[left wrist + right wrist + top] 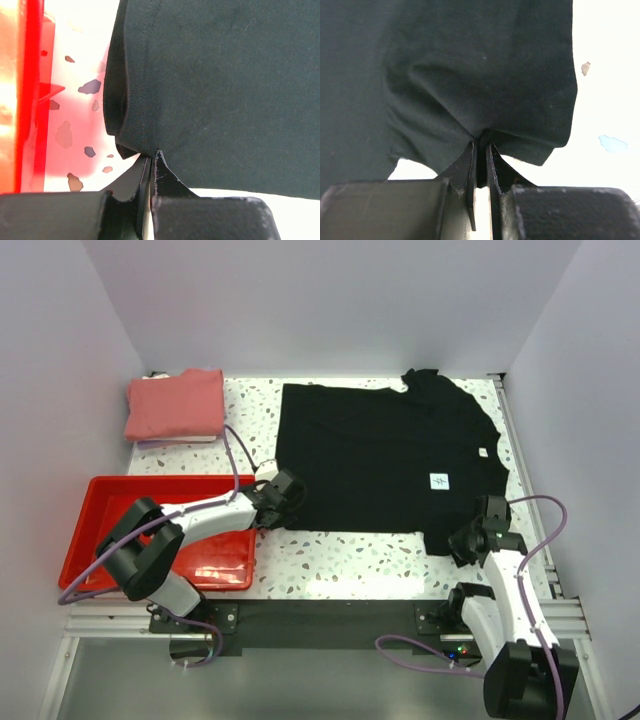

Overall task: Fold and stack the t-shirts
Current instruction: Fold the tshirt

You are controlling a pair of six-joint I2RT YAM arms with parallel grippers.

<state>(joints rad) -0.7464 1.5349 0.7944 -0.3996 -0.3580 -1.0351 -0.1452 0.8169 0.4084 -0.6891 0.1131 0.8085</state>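
Observation:
The black t-shirt (380,455) lies spread flat on the speckled table, with a small white label (438,481) near its right side. My left gripper (283,502) is shut on the shirt's near-left hem corner; in the left wrist view the cloth (210,85) is pinched between the shut jaws of that gripper (151,159). My right gripper (470,540) is shut on the near-right corner; in the right wrist view its jaws (481,145) pinch a bunch of black cloth (470,75). The salmon-pink t-shirt (176,404) lies folded at the far left.
A red plastic tray (105,495) stands at the near left, under my left arm; its wall shows in the left wrist view (30,95). White walls enclose the table on three sides. A metal rail (525,480) runs along the right edge.

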